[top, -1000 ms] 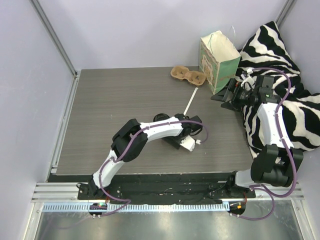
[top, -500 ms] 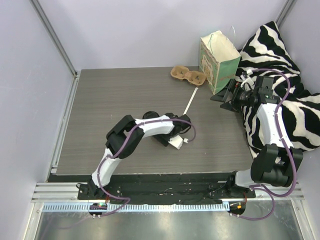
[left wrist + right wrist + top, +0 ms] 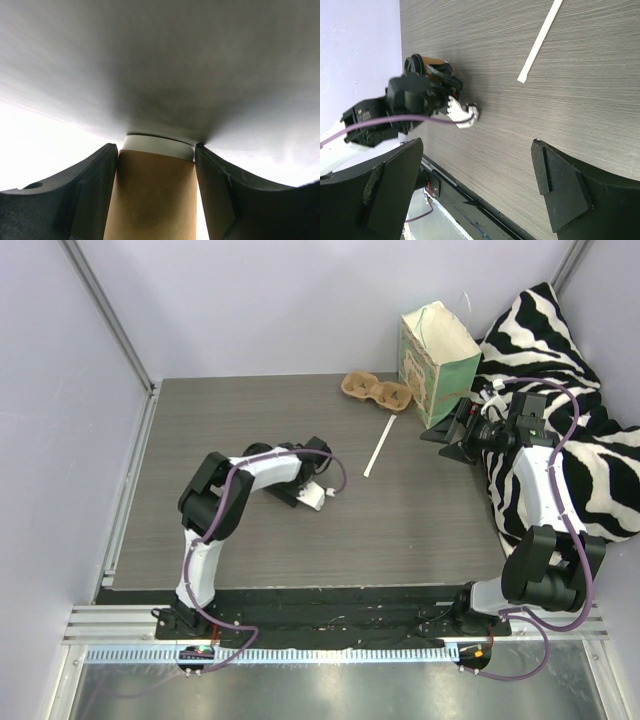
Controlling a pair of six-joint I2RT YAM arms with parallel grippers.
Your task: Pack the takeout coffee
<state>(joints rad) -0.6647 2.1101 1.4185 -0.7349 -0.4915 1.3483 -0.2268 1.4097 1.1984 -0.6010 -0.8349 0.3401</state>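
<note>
The takeout coffee (image 3: 155,195), a tan paper cup with a white rim, sits tight between my left gripper's (image 3: 156,150) dark fingers. From the right wrist the cup (image 3: 434,62) stands upright in that grip, its black lid (image 3: 413,65) facing up. In the top view the left gripper (image 3: 275,465) is left of the table's middle, and the arm hides most of the cup. My right gripper (image 3: 477,150) is open and empty, and it hovers beside the foot of the mint-green paper bag (image 3: 440,360).
A brown pulp two-cup carrier (image 3: 375,390) lies left of the bag at the table's far edge. A white straw-like strip (image 3: 380,448) lies flat near the middle. A zebra-striped cushion (image 3: 560,370) fills the right side. Purple walls enclose the table.
My left arm has swung leftward across the table, folding back on itself with the cup still in its grip. The right arm has not moved.
</note>
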